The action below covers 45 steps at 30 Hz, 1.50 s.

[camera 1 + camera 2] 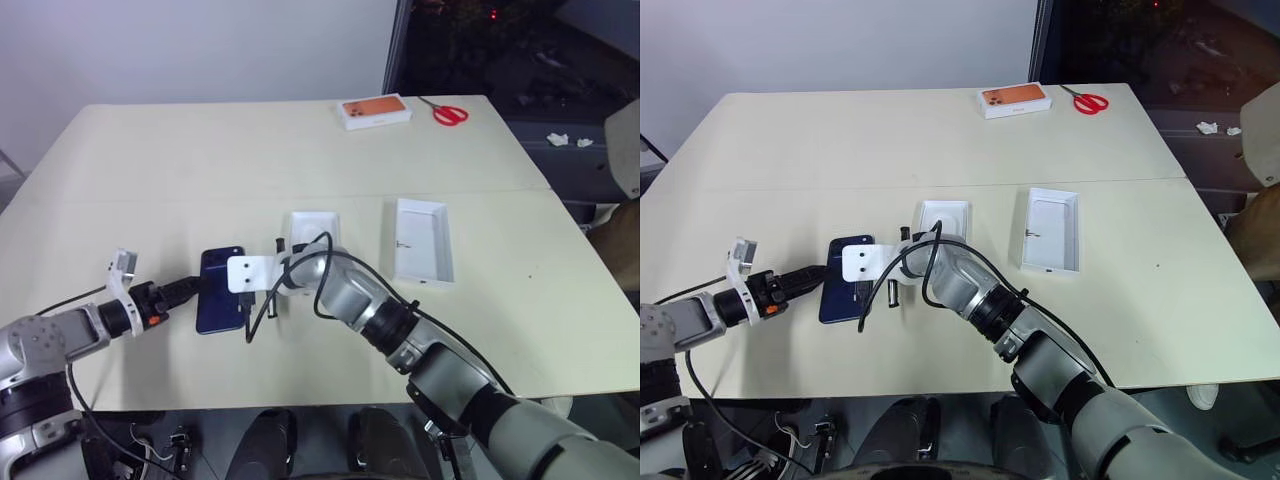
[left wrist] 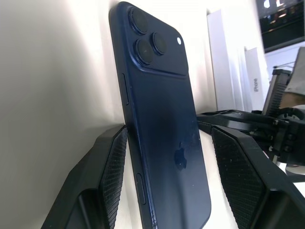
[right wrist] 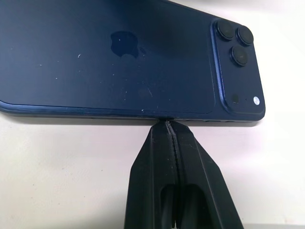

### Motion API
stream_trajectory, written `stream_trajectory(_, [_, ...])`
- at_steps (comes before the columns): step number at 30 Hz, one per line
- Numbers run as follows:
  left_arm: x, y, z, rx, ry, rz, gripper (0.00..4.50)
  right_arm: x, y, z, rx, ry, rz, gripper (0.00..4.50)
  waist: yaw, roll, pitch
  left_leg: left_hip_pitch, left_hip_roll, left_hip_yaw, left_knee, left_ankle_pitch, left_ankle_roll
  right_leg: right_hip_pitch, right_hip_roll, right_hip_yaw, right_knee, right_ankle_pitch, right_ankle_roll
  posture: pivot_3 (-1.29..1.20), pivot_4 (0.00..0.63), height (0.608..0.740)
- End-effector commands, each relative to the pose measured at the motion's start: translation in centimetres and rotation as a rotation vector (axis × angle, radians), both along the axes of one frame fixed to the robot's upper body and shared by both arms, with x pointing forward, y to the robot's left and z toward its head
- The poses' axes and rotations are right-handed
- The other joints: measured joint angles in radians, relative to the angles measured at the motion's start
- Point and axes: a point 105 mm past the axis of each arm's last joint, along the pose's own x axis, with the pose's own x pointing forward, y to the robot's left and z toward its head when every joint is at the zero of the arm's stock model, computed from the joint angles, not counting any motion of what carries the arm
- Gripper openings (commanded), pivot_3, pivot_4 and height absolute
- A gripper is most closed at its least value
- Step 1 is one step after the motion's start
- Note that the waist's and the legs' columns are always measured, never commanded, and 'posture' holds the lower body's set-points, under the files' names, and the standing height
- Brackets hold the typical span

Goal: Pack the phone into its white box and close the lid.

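The dark navy phone (image 1: 215,312) lies back-up on the cream table, its camera cluster at the far end. My left gripper (image 2: 171,133) is open and straddles the phone's left long edge: one finger (image 2: 112,176) sits against the phone's edge, the other stands off its glossy back. My right gripper (image 3: 167,123) is shut, its tips touching the phone's long side edge. The white box (image 1: 945,212) sits just beyond my right wrist, which partly hides it. The lid (image 1: 423,240) lies open side up to the right of it, plain white inside.
An orange-topped box (image 1: 375,110) and red scissors (image 1: 448,113) rest at the table's far edge. A seam crosses the table behind the box and lid. My right arm's cables loop over the spot between phone and box.
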Motion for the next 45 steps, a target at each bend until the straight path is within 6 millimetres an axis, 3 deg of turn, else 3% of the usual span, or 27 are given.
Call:
stream_trajectory(1, [-0.3,-3.4,0.6,-0.101,-0.013,-0.128,2.94,-1.4,1.7,0.8,0.035,-0.013,0.071,0.02,0.001,0.000,0.000,0.000,0.000,0.000,0.000,0.000,0.000,0.000,0.000,0.000,0.000,0.000,0.000,0.00,0.150,0.740])
stream_trajectory(7, [0.4,-3.0,2.1,-0.186,-0.070,-0.089,2.94,-1.5,1.7,0.8,0.035,-0.013,0.072,0.02,0.001,0.000,0.000,0.000,0.000,0.000,0.000,0.000,0.000,0.000,0.000,0.000,0.000,0.000,0.000,0.00,0.150,0.740])
stream_trajectory(17, [-0.5,-3.4,0.5,-0.050,-0.014,-0.105,2.94,-1.5,1.6,0.6,0.035,-0.010,0.070,0.02,0.000,0.000,0.000,0.000,0.000,0.000,0.000,0.000,0.000,0.000,0.000,0.000,-0.001,0.000,0.000,0.00,0.150,0.740])
stream_trajectory(20, [0.0,-4.2,3.3,-0.143,-0.104,-0.126,2.94,-1.5,1.5,0.6,0.034,-0.008,0.068,0.02,0.003,-0.001,0.000,0.000,0.000,0.000,-0.001,0.000,0.000,0.000,0.000,0.000,-0.001,0.000,0.000,0.00,0.150,0.740])
stream_trajectory(24, [-0.1,-3.5,1.1,-0.052,-0.039,-0.089,2.94,-1.4,1.5,0.5,0.034,-0.009,0.064,0.02,0.002,-0.001,0.000,0.000,0.000,0.000,-0.001,0.000,0.000,0.000,0.000,0.000,-0.001,0.000,0.000,0.00,0.150,0.740])
stream_trajectory(31, [-1.0,-2.4,-0.1,-0.040,-0.009,-0.066,2.94,-1.2,1.3,0.6,0.035,-0.010,0.057,0.02,-0.001,-0.001,0.000,0.000,0.000,0.000,-0.001,0.001,-0.001,-0.001,0.000,0.000,-0.001,0.000,0.000,0.00,0.150,0.740])
stream_trajectory(34, [-0.6,-2.6,1.1,-0.096,-0.047,-0.064,2.94,-1.3,1.3,0.5,0.035,-0.010,0.060,0.02,0.000,-0.001,0.000,0.000,0.000,0.000,-0.002,0.000,-0.001,-0.001,0.000,0.000,-0.001,0.000,0.000,0.00,0.150,0.740])
stream_trajectory(38, [-0.6,-2.2,0.5,-0.031,-0.033,-0.056,2.94,-1.3,1.4,0.6,0.038,-0.009,0.059,0.02,0.000,-0.001,0.000,0.000,0.000,0.000,-0.002,0.000,-0.001,-0.001,0.000,0.000,-0.001,0.000,0.000,0.00,0.150,0.740])
stream_trajectory(45, [-1.3,-2.2,2.7,0.013,-0.059,-0.088,2.94,-1.1,1.1,0.6,0.039,-0.006,0.048,0.02,-0.001,-0.001,0.000,-0.001,0.000,0.000,-0.002,0.000,-0.001,-0.001,0.000,0.000,-0.001,0.000,0.000,0.00,0.150,0.740])
